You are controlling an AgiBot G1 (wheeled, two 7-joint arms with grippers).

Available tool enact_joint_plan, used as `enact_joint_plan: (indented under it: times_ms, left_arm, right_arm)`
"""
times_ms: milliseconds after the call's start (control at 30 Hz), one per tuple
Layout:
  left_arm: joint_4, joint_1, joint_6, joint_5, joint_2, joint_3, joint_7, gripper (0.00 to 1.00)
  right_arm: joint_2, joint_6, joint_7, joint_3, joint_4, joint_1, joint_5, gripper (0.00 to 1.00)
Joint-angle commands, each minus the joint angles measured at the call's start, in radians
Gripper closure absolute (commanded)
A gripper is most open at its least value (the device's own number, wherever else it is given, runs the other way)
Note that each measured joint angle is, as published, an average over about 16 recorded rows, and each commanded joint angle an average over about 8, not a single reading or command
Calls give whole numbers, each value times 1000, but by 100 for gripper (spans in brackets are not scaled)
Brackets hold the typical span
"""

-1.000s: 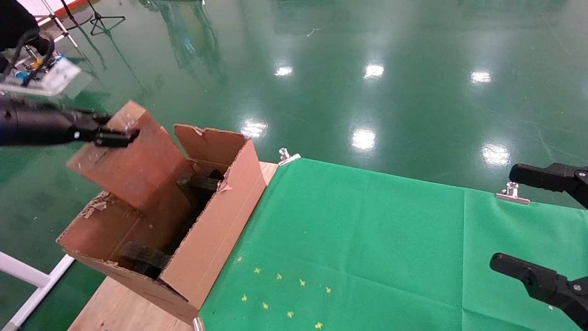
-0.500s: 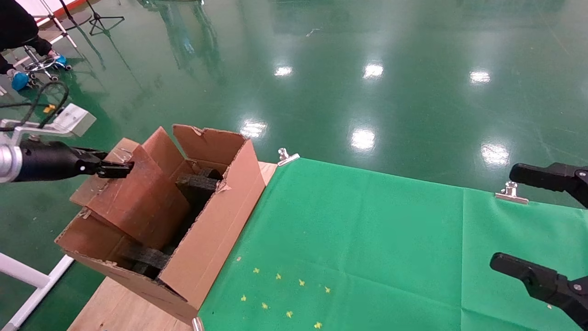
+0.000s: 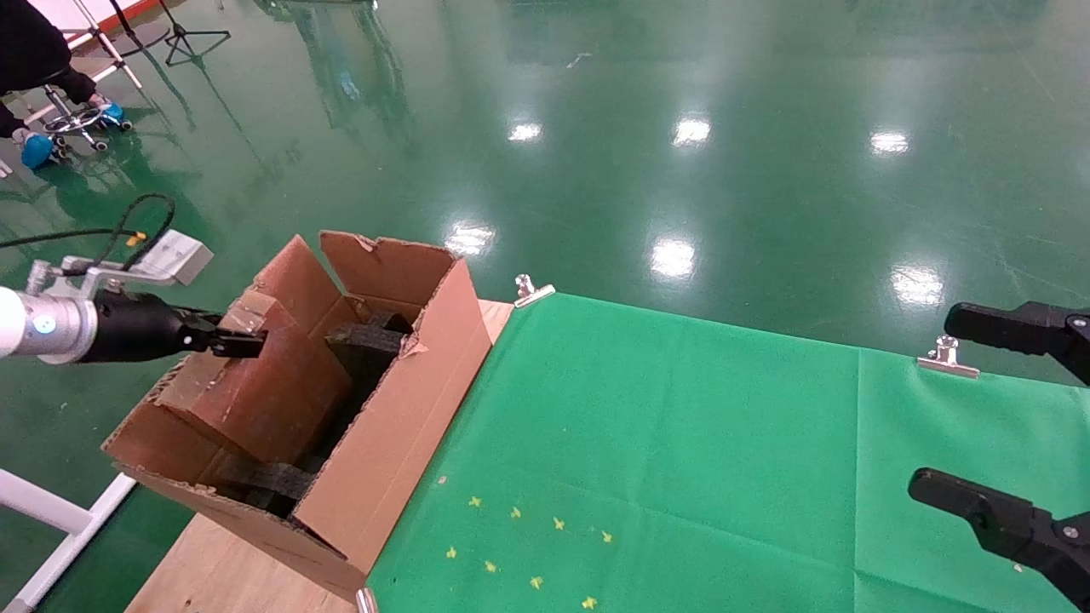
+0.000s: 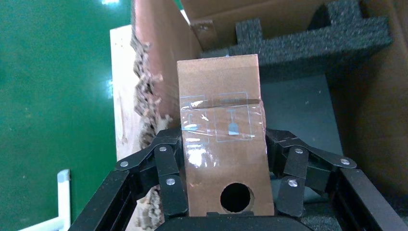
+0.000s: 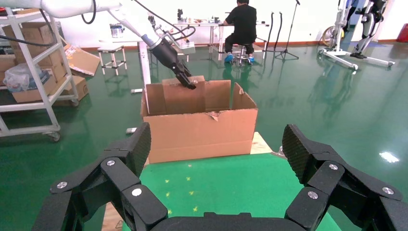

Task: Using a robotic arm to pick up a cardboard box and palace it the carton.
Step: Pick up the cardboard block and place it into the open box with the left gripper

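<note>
The small brown cardboard box (image 3: 264,383) stands tilted inside the large open carton (image 3: 400,409), its lower end down among the black foam pieces (image 3: 366,340). My left gripper (image 3: 234,340), on the white robotic arm, is shut on the box's upper end at the carton's far-left side. In the left wrist view the taped box (image 4: 219,120) sits between the fingers (image 4: 168,163), with foam (image 4: 308,43) beyond it. My right gripper (image 3: 979,413) hangs open and empty over the table's right edge. The right wrist view shows the carton (image 5: 202,132) and the box (image 5: 185,98) from afar.
A green cloth (image 3: 681,443) covers the table, held by metal clips (image 3: 532,291) (image 3: 948,358). Bare wood (image 3: 221,570) shows under the carton. A white frame (image 3: 51,511) stands at the left. A seated person (image 5: 243,24) and a shelf rack (image 5: 29,72) are farther off.
My left gripper has come down and slightly right, lowering the cardboard box partly into the carton. The right gripper has not moved.
</note>
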Motion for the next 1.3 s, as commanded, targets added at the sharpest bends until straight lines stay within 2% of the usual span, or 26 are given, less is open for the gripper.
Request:
enact_joint_plan:
  times_ms: [33, 200, 233, 467, 500, 1300]
  left_arm:
    - [23, 1, -7, 4, 10, 3, 7, 100]
    - [66, 8, -26, 5, 28, 4, 27, 100]
    - [73, 9, -28, 4, 31, 3, 30, 94]
    - [104, 12, -42, -7, 42, -5, 49, 6]
    - [106, 13, -43, -7, 43, -5, 50, 0]
    - [72, 0, -15, -17, 40, -10, 60, 0]
  right_arm:
    - [0, 0, 0, 0, 0, 0, 0, 0]
    - [0, 0, 0, 0, 0, 0, 0, 0]
    - [0, 0, 0, 0, 0, 0, 0, 0]
    - [0, 0, 0, 0, 0, 0, 0, 0]
    - [0, 0, 0, 0, 0, 0, 0, 0]
    - [0, 0, 0, 0, 0, 0, 0, 0]
